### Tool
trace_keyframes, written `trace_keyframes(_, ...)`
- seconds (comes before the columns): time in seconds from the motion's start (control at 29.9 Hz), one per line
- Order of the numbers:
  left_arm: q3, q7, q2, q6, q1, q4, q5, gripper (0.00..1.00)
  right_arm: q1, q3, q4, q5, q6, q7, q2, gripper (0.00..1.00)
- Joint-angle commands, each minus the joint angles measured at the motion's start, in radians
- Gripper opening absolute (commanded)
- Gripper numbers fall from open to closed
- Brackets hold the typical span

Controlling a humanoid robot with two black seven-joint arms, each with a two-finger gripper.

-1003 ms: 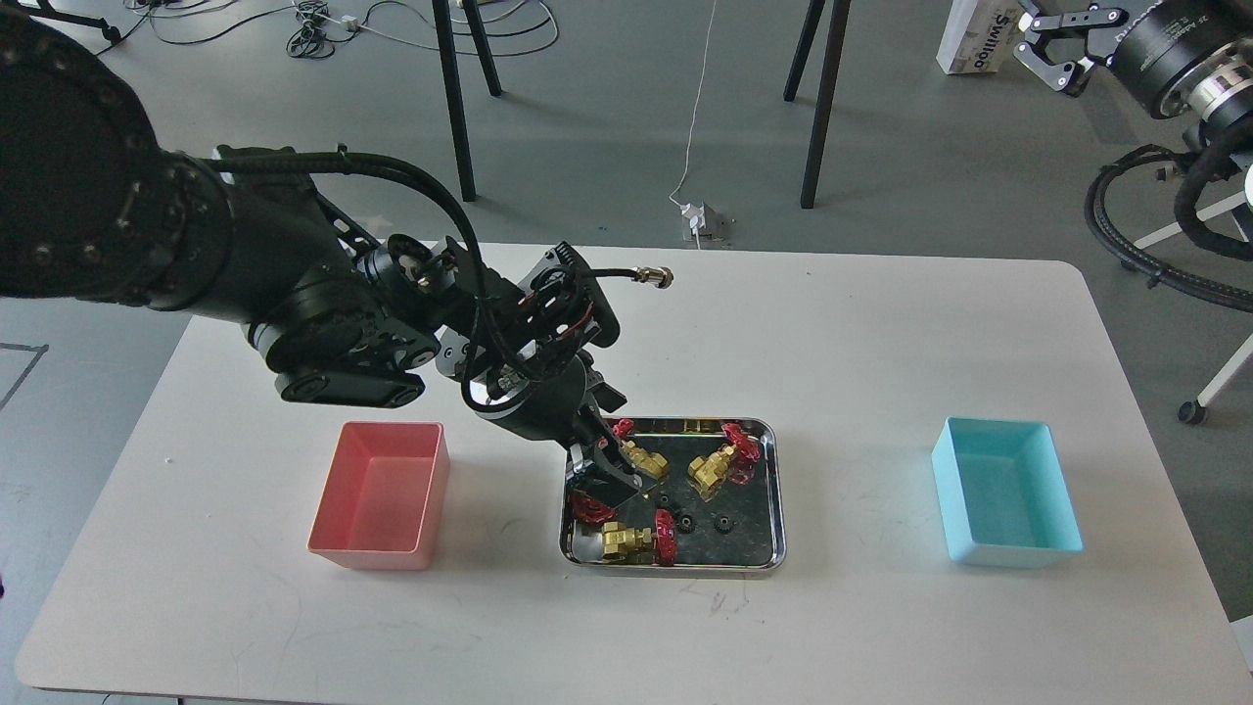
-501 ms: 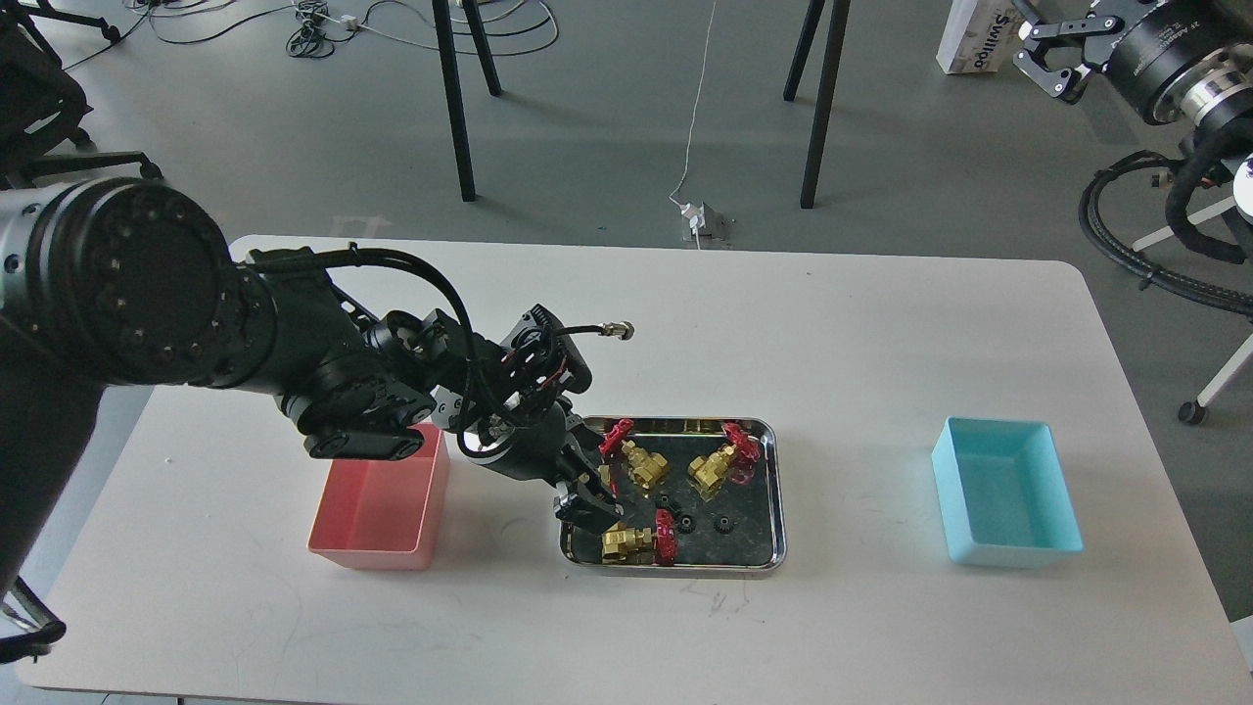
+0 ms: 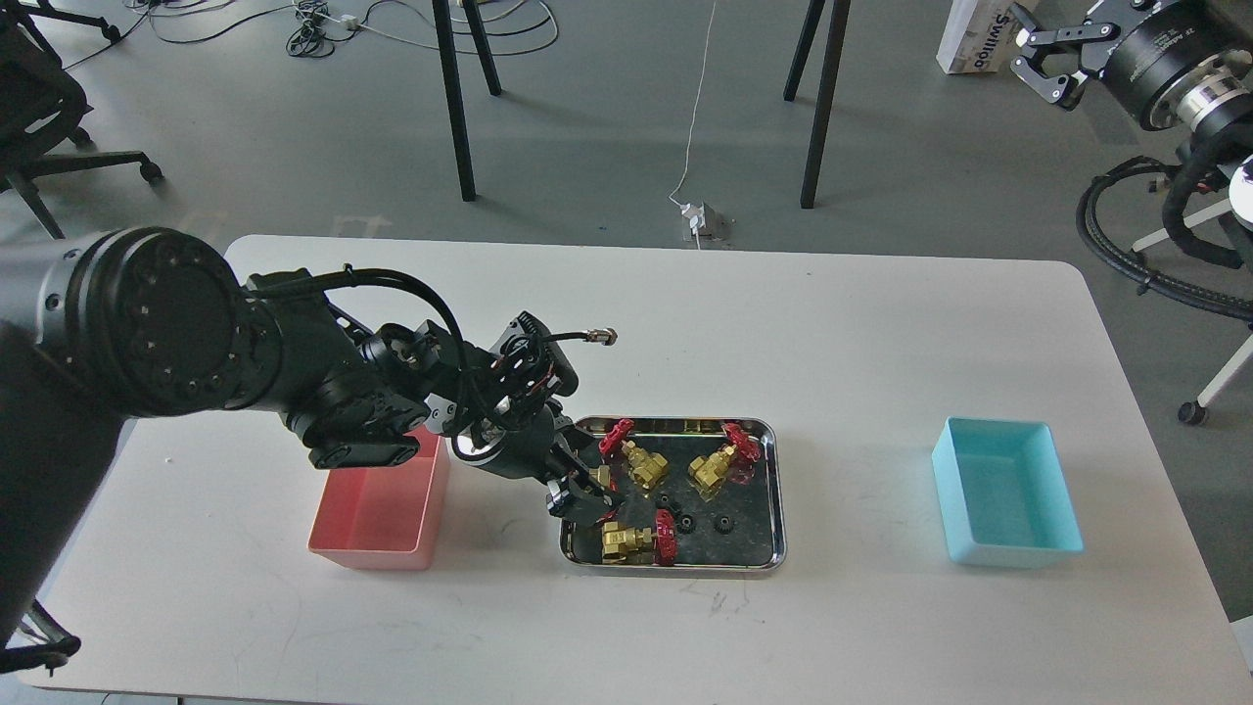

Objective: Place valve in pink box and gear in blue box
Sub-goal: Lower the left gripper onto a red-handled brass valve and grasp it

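Note:
My left gripper (image 3: 584,496) hangs over the left edge of the steel tray (image 3: 779,490). It looks shut on a valve (image 3: 600,477); only a bit of brass and a sliver of red show between the dark fingers. Three more valves lie in the tray: one at the back left (image 3: 638,460), one at the back right (image 3: 722,462) and one at the front left (image 3: 634,540). Tiny black gears (image 3: 686,523) lie in the tray's middle. The pink box (image 3: 372,558) stands left of the tray, partly under my left arm. The blue box (image 3: 1013,556) stands at the far right. My right gripper (image 3: 1044,57) is open and empty, high at the top right, off the table.
A cable plug (image 3: 607,336) sticks out from my left wrist above the table. Table legs, cables and a power strip (image 3: 703,217) are on the floor behind the table. A chair base (image 3: 1214,392) stands at the left.
My left arm has drawn back to the left and lowered; its gripper moved from inside the tray's left part to the tray's left edge. The red handwheel under it is now mostly hidden.

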Motion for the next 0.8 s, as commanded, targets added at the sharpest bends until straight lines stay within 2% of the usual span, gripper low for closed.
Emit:
trace_keyframes(0.0,0.002,0.000,0.000,0.000,0.016,0.019,0.003,0.81,0.000,-0.001,0.000,0.000,0.000,0.000,0.000,1.00)
trace_keyframes(0.3,0.004,0.000,0.000,0.001,0.022,0.019,0.015,0.66,-0.003,-0.001,0.000,0.000,0.000,0.000,0.001,1.00)
trace_keyframes(0.6,0.001,0.000,0.002,0.003,0.034,0.021,0.037,0.62,-0.009,0.001,-0.002,0.000,0.000,0.000,0.001,1.00)
trace_keyframes(0.77,-0.004,0.000,0.000,0.004,0.034,0.021,0.037,0.53,-0.020,0.001,-0.002,0.000,0.000,0.000,0.001,1.00)
